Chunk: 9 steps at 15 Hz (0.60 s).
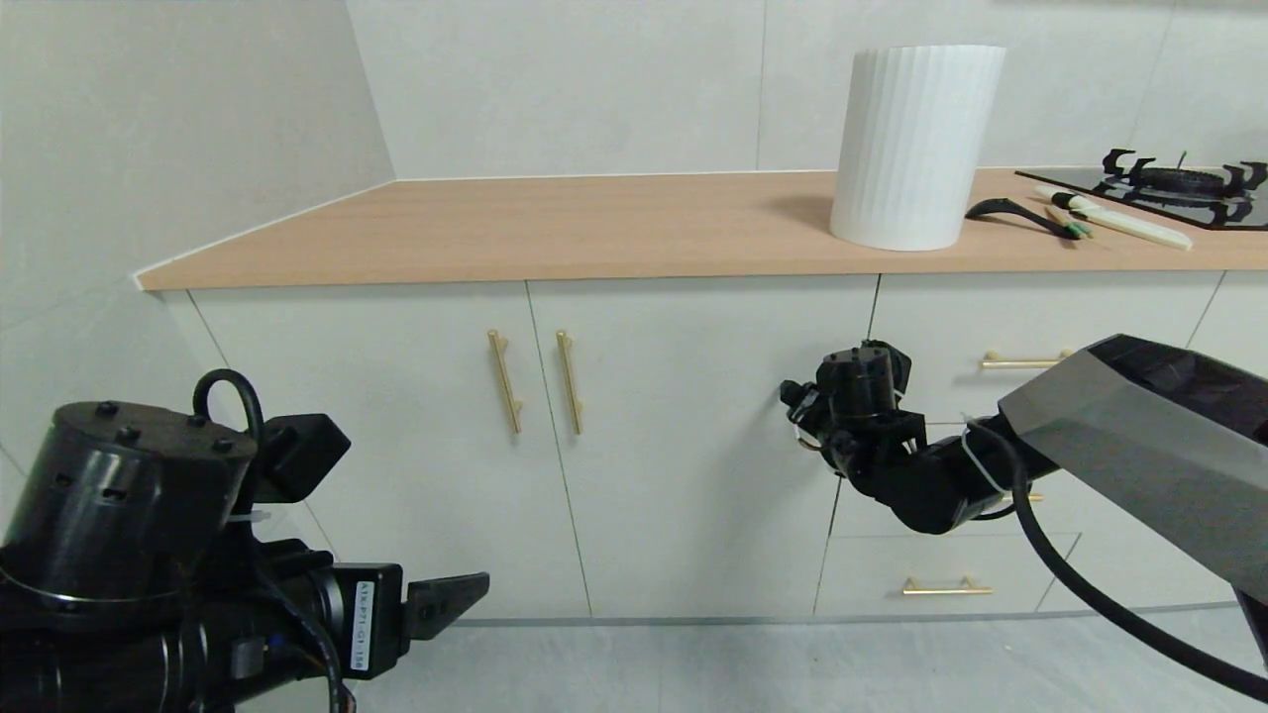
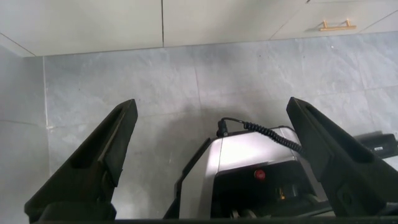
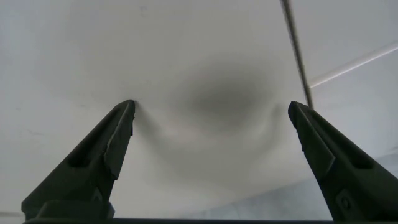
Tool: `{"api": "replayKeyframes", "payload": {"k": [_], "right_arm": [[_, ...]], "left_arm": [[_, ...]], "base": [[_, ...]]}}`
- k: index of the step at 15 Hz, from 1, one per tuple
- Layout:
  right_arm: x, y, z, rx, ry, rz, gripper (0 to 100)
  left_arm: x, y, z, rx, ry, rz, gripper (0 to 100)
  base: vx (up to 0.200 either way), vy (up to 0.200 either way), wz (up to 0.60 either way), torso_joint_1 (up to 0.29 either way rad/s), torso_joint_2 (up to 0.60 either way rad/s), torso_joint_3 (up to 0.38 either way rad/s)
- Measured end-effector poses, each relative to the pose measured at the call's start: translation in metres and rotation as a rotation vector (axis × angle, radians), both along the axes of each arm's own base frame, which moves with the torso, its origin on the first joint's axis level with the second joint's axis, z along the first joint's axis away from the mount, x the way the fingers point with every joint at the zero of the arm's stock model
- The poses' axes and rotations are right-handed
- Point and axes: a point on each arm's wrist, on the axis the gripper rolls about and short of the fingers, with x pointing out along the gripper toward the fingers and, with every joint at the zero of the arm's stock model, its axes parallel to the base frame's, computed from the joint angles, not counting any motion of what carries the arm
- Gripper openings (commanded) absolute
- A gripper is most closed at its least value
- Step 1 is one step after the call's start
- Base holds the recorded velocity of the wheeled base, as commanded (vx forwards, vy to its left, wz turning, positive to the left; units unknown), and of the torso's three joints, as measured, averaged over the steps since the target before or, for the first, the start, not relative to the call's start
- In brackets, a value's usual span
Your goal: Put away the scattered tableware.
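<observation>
**Both grippers spread wide and empty; tableware up on the counter**

Nearest, the left gripper (image 2: 211,106) is hanging low over the grey tiled floor (image 2: 124,81), with its two black fingers standing far apart and gripping nothing. Farther in, the right gripper (image 3: 210,104) is pointing at the flat white cabinet door (image 1: 693,446). It is close up to the door (whether it is touching, I cannot tell), and its fingers are likewise standing wide apart with nothing between them. Two vertical brass bar handles (image 1: 505,381) are sitting side by side on the doors to its left, and the drawers to its right are carrying horizontal brass handles (image 1: 946,589).

Above, on the light wooden countertop (image 1: 495,228), a tall white ribbed cylindrical container (image 1: 911,149) is standing upright. Just beside it on the right, the tableware is lying flat: a black ladle (image 1: 1010,213), wooden chopsticks with green tips (image 1: 1068,222) and a long cream-coloured utensil (image 1: 1119,220). The three are lying close together next to the black gas hob (image 1: 1179,183). All of it is lying above and to the right of the right gripper, well apart from it, and farther still from the left gripper.
</observation>
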Motion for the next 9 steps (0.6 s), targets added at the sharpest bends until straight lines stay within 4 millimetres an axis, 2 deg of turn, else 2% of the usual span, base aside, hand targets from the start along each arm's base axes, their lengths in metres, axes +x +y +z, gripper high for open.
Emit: {"api": "replayKeyframes", "payload": {"k": [3, 5, 6, 9], "right_arm": [[0.002, -0.003, -0.002, -0.002, 0.004, -0.006, 100], [-0.004, -0.007, -0.003, -0.004, 0.025, 0.015, 100], [-0.012, -0.008, -0.001, 0.002, 0.044, 0.055, 100], [-0.056, -0.015, 0.01, 0.022, 0.129, 0.296, 100]], "left_arm": [[0.0, 0.0, 0.0, 0.0, 0.0, 0.0, 100], [0.0, 0.0, 0.0, 0.0, -0.001, 0.0, 100], [0.0, 0.0, 0.0, 0.0, -0.001, 0.0, 100], [-0.001, 0.001, 0.001, -0.003, -0.005, 0.002, 100]], "base": [[0.0, 0.0, 0.0, 0.0, 0.0, 0.0], [0.0, 0.0, 0.0, 0.0, 0.0, 0.0], [0.0, 0.0, 0.0, 0.0, 0.0, 0.0], [0.0, 0.0, 0.0, 0.0, 0.0, 0.0]]}}
